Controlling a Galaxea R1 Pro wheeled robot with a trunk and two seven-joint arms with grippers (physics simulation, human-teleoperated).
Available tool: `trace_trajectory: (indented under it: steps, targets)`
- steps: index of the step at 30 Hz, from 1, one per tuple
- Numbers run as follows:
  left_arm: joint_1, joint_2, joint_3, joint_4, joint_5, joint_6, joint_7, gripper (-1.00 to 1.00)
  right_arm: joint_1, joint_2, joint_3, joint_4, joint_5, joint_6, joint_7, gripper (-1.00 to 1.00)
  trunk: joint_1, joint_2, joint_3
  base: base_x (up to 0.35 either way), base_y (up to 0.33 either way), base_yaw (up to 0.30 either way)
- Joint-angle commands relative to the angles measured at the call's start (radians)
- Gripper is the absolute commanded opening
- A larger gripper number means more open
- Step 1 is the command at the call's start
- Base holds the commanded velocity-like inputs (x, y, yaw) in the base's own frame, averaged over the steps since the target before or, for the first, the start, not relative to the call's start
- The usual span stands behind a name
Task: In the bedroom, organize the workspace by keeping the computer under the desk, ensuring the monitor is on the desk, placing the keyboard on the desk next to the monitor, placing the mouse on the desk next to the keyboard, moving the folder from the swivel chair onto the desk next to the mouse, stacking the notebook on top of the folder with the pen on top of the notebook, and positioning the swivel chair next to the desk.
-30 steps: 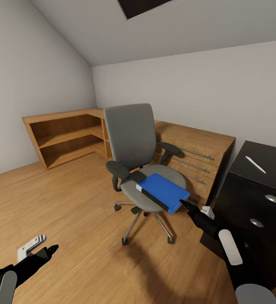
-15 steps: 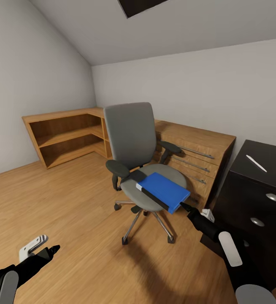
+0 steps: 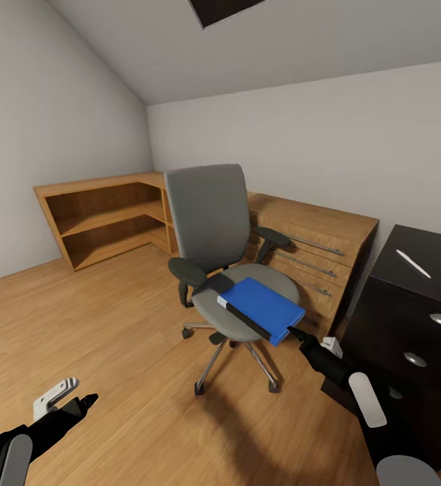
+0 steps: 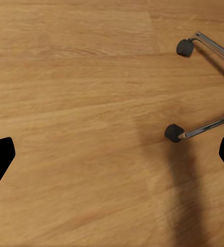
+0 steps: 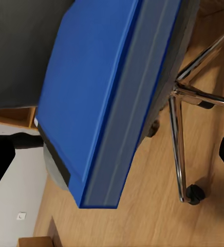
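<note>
The right end effector (image 3: 293, 331) is extended toward the near corner of the folder (image 3: 264, 305), its tip close beside that corner with no contact evident; in the right wrist view its two fingertips stand wide apart at the frame edges, so it is released and holds nothing. The folder (image 5: 99, 92) lies flat on the seat of the swivel chair (image 3: 210, 223), with one corner and part of an edge overhanging the seat's front rim. It presents as a flat, rigid rectangular slab with a smooth bright blue cover and a paler grey-blue edge face. In my judgement it is light and stiff but likely slippery, and broad enough to tip if pinched at an extreme corner. The overhanging edge is the sensible place to take hold, one finger above and one below, fairly deep in. A dark strip along the folder's left side is its own black spine. The seat is grey upholstery, soft and likely to offer some friction; the chair has oval black armrests and a chrome star base on castors, so a push on the folder may roll or swivel it. The left end effector (image 3: 85, 399) hangs low over the wood-grain floor (image 4: 81, 103), fingertips likewise spread and empty. The glossy black tabletop (image 3: 423, 253) stands to the right, with round silver knobs on its drawer fronts below.
</note>
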State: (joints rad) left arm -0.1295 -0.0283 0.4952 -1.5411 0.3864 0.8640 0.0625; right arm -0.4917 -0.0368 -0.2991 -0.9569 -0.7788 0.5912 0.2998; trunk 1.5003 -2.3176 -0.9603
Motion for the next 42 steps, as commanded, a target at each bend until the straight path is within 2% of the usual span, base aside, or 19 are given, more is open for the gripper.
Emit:
trace_trajectory:
  steps: [1,25,42]
  targets:
    - [-0.001,-0.001,0.002,-0.001,0.010,0.004,0.007,1.00,-0.001,0.000,-0.002,0.004,-0.002,0.006,0.002,1.00,0.000,0.000,-0.001,0.182,0.000,0.000]
    - [-0.001,-0.002,0.003,-0.001,0.011,0.007,0.006,1.00,-0.001,-0.002,-0.002,0.030,-0.001,0.004,0.003,1.00,0.000,0.000,-0.001,0.089,0.030,0.000]
    - [-0.001,-0.002,0.003,-0.001,0.011,0.009,0.008,1.00,-0.001,-0.002,-0.002,0.030,-0.002,0.005,0.002,1.00,0.000,0.000,-0.001,0.013,0.010,0.000]
